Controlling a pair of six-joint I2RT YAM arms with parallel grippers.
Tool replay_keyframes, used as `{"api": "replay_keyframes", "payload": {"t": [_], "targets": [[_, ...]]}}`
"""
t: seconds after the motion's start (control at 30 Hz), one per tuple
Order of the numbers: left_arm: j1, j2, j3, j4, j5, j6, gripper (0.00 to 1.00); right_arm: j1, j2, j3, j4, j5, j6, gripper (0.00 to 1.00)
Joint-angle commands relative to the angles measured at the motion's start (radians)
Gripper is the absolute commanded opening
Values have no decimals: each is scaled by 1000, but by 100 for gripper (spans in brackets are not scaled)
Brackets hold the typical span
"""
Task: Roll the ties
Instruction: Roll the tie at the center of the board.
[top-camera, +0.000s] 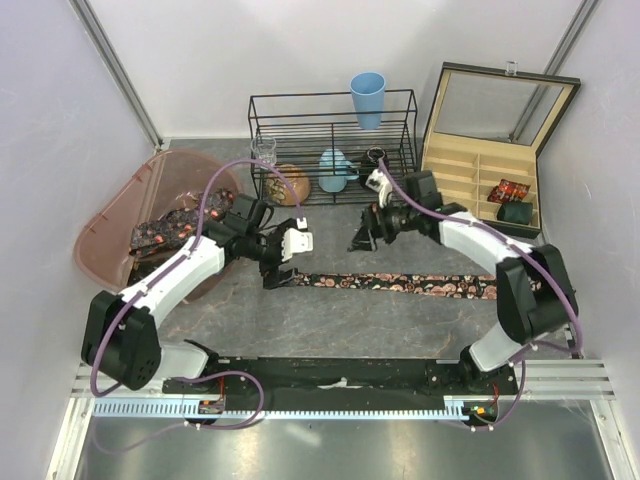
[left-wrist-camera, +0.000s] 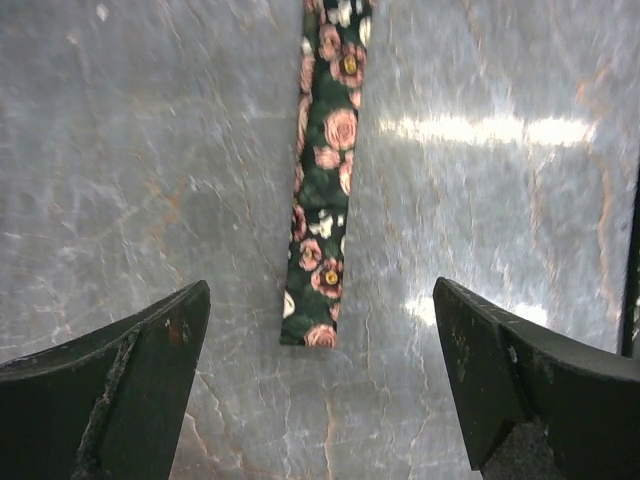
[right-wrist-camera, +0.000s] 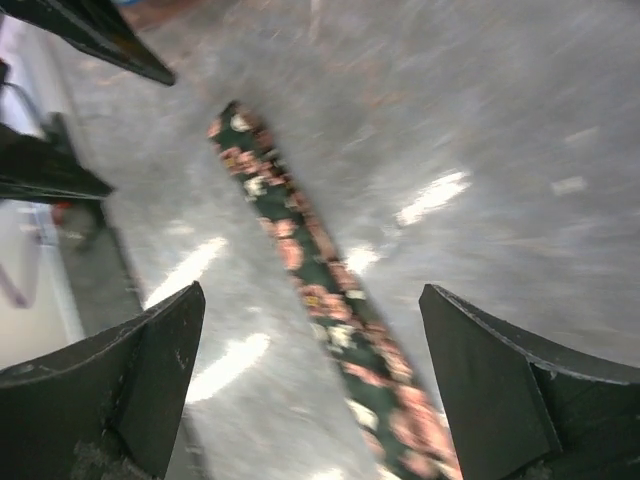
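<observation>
I see one tie (top-camera: 400, 284) stretched flat across the middle of the table, left to right, not yet rolled. My left gripper (left-wrist-camera: 320, 300) and right gripper (right-wrist-camera: 310, 295) both hang wide and empty over its left half. What look like two rolls (top-camera: 511, 190) sit in the wooden box (top-camera: 455, 170), far right. More loose ties (top-camera: 165, 232) fill the tub (top-camera: 105, 240) on the left, so I'd judge plenty remains.
</observation>
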Motion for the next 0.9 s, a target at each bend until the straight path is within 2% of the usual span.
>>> {"api": "replay_keyframes", "payload": {"t": [0.0, 0.07, 0.1, 0.17, 0.2, 0.23, 0.3, 0.4, 0.47, 0.6, 0.8, 0.87], "targets": [[9, 53, -31, -7, -59, 159, 95, 83, 64, -97, 283, -59, 349, 90], [11, 72, -54, 8, -86, 204, 91, 109, 93, -131, 320, -58, 415, 84], [12, 79, -61, 26, -96, 221, 90, 136, 104, -138, 349, -56, 434, 77], [11, 104, -80, 49, -135, 247, 86, 155, 133, -155, 370, -47, 469, 69], [14, 116, -83, 57, -143, 255, 85, 169, 142, -163, 402, -39, 481, 51], [14, 125, -85, 65, -163, 262, 83, 173, 161, -174, 420, -17, 492, 43], [14, 156, -88, 77, -178, 262, 81, 187, 179, -177, 464, -1, 526, 31], [15, 184, -88, 103, -206, 256, 76, 201, 216, -174, 512, 11, 581, 21], [17, 193, -89, 118, -212, 255, 72, 212, 239, -172, 526, 17, 593, 18], [17, 219, -89, 131, -232, 250, 69, 241, 283, -164, 528, 20, 604, 12], [17, 222, -101, 138, -235, 244, 66, 247, 334, -152, 491, 59, 544, 11], [17, 217, -108, 137, -234, 244, 62, 246, 352, -140, 470, 71, 517, 11]]}}
